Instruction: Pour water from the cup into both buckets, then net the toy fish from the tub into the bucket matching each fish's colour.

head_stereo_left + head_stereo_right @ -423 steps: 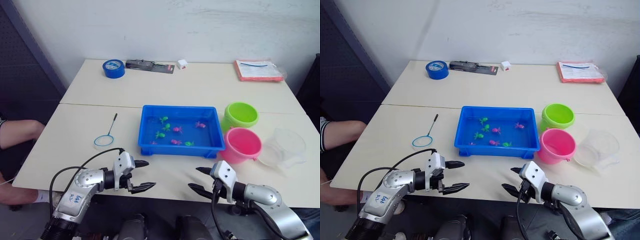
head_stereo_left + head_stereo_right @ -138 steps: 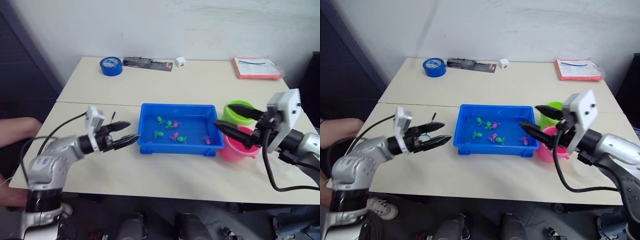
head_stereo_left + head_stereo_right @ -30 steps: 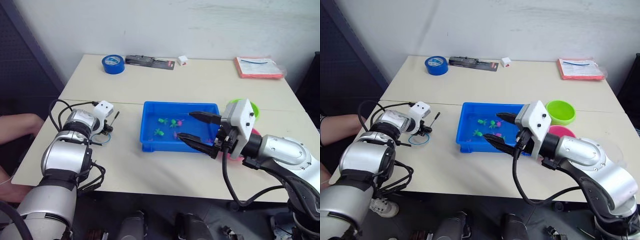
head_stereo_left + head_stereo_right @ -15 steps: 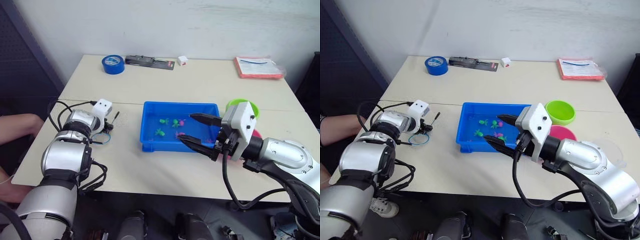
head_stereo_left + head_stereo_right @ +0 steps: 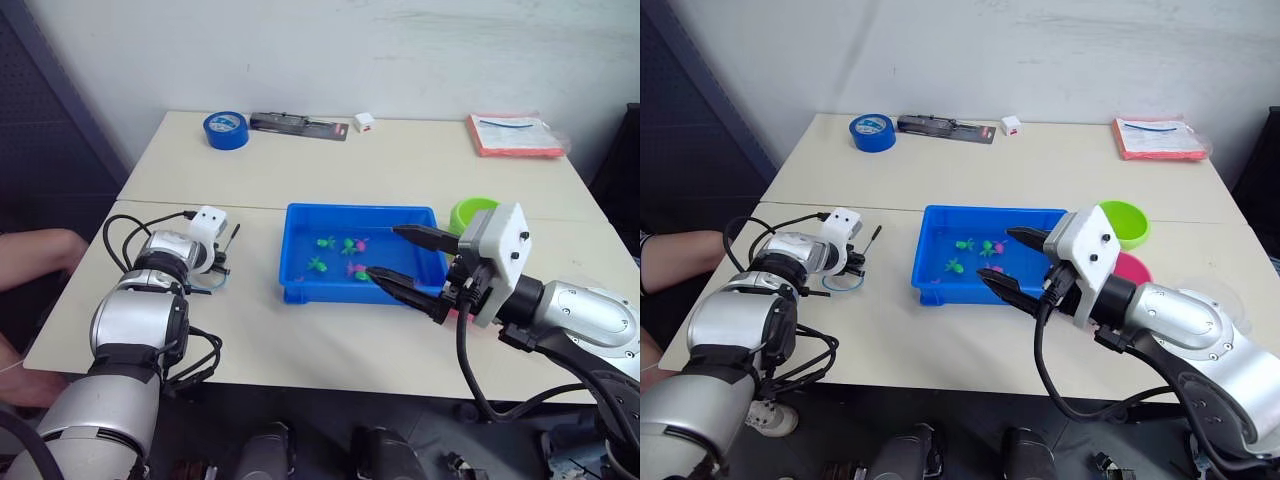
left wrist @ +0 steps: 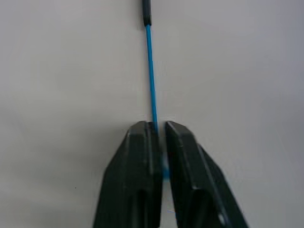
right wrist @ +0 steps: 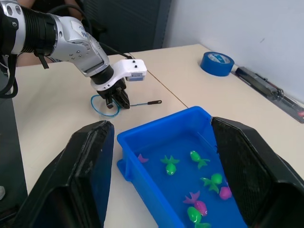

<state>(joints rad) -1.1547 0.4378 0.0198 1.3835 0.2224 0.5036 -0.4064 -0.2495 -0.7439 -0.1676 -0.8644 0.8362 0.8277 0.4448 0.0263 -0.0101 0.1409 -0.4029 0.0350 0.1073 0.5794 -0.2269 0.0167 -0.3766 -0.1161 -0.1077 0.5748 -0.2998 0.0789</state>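
Gripping net [image 6: 152,66] handle, left tool [image 6: 158,142] pinched

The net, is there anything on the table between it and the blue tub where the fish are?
Nothing visible. The left gripper is shut on the net, and only bare table lies between it and the tub.
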